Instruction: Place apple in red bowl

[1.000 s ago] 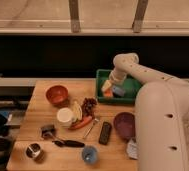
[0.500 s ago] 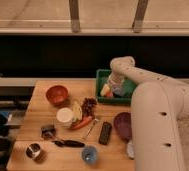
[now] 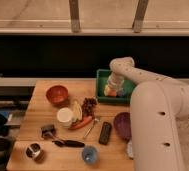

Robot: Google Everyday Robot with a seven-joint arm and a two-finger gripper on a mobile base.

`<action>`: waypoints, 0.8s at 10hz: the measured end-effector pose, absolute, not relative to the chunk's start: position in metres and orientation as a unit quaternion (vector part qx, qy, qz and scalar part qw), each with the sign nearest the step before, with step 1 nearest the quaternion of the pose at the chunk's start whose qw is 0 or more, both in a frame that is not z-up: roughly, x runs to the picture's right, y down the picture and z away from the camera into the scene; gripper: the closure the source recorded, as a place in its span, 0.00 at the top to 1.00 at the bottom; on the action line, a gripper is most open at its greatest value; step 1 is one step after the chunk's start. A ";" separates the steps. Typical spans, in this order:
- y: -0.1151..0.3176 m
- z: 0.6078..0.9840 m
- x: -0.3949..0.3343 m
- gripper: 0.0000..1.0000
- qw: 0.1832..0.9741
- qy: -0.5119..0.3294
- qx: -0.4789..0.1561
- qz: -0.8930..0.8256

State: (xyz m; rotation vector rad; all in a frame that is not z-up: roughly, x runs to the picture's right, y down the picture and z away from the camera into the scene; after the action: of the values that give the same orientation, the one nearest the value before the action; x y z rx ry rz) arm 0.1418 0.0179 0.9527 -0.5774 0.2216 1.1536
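Note:
The red bowl [image 3: 57, 94] stands empty on the left part of the wooden table [image 3: 43, 125]. My gripper [image 3: 113, 89] reaches down into the green bin [image 3: 102, 80] at the table's back right. A small orange-yellow round thing, the apple [image 3: 109, 93], shows in the bin right at the gripper's lower end. I cannot tell whether the gripper holds it. A grey-blue blocky object [image 3: 121, 93] lies next to it in the bin.
A purple bowl [image 3: 122, 125] sits at the right edge and a small blue bowl [image 3: 90, 154] at the front. Between them and the red bowl lie a white cup [image 3: 65, 116], carrot [image 3: 83, 122], grapes [image 3: 89, 105], black remote [image 3: 105, 133], dark utensil [image 3: 68, 143] and metal cup [image 3: 34, 151].
The arm's upper bend has shifted a little left and the gripper has sunk lower into the green bin. Things on the table have not moved.

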 end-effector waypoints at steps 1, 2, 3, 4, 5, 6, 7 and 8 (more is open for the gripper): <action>0.016 0.951 0.143 0.18 0.794 0.103 -0.264 0.537; 0.008 0.947 0.144 0.18 0.797 0.101 -0.255 0.538; -0.001 0.942 0.146 0.18 0.799 0.098 -0.246 0.540; -0.014 0.936 0.147 0.18 0.802 0.091 -0.232 0.542; -0.021 0.933 0.147 0.18 0.804 0.084 -0.224 0.544; -0.033 0.929 0.147 0.18 0.807 0.073 -0.213 0.545; -0.042 0.927 0.144 0.18 0.810 0.061 -0.206 0.546; -0.054 0.926 0.137 0.18 0.813 0.040 -0.200 0.545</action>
State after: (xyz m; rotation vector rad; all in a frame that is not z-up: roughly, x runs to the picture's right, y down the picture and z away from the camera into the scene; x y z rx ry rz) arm 0.1366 -0.0536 0.9258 -0.4271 0.0858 1.1626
